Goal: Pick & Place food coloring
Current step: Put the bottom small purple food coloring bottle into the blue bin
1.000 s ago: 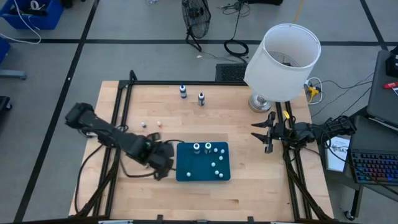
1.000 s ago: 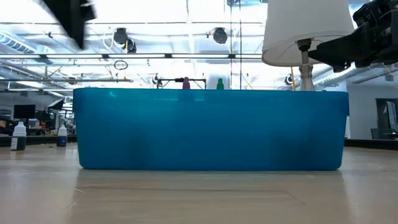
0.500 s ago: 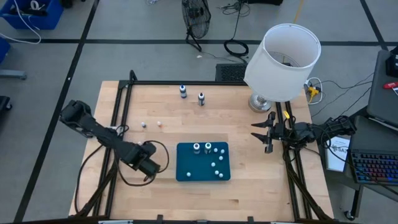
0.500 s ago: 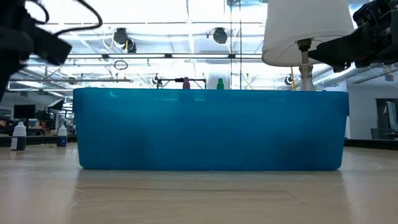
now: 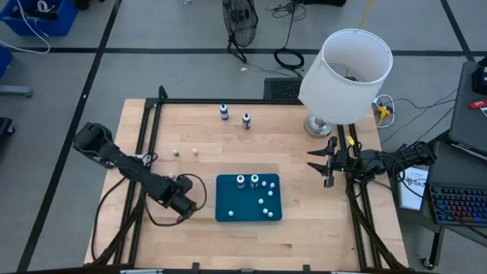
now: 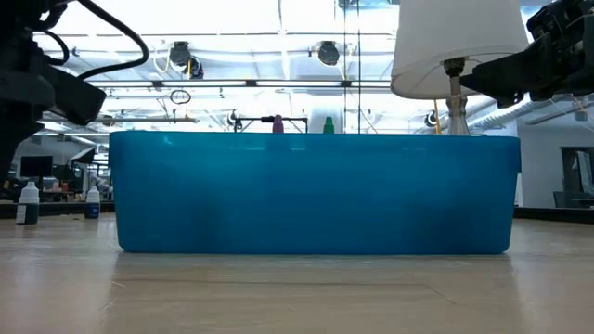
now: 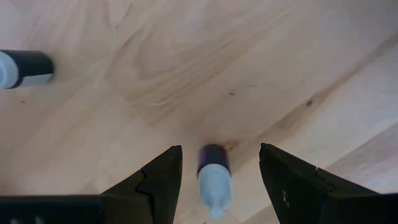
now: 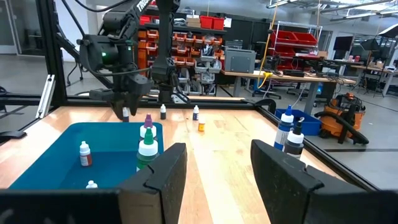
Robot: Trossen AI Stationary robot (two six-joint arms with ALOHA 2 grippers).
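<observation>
From where I stand, the left gripper (image 7: 214, 163) hangs low over the bare wood just left of the blue bin (image 5: 248, 199), its fingers (image 7: 152, 182) about half open. Between them stands one small food coloring bottle (image 7: 213, 179), dark body and pale cap, touching neither finger. A second bottle (image 7: 23, 68) sits well outside the jaws, off to one side. Farther off, more bottles stand in the bin, and two larger bottles (image 5: 224, 112) rest near the table's far edge. The right gripper (image 5: 320, 162) waits at the table's right side beside the lamp (image 5: 344, 78), its fingers parted around nothing.
</observation>
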